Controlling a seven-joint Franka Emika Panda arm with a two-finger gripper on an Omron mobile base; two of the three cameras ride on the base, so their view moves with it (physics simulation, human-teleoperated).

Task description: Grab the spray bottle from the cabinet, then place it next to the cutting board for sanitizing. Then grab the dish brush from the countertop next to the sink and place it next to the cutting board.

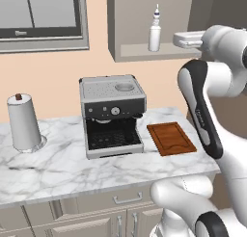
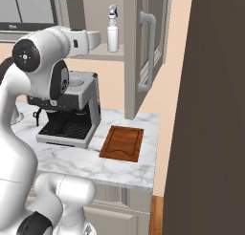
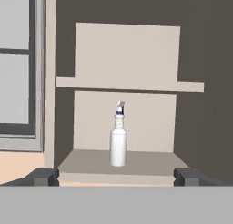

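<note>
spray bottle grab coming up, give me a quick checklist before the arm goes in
1. spray bottle upright on the cabinet shelf: ok
2. hand open wide: ok
3. Bottle centred between the fingertips in the hand view: ok
4. Hand short of the bottle, nothing touching: ok
5. Path to the bottle free of other things: ok
6. Free countertop beside the cutting board for the drop: ok

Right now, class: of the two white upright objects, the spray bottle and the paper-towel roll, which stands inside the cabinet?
The spray bottle, slim with a nozzle top, stands on the cabinet shelf. The wider paper-towel roll stands on the countertop.
</note>
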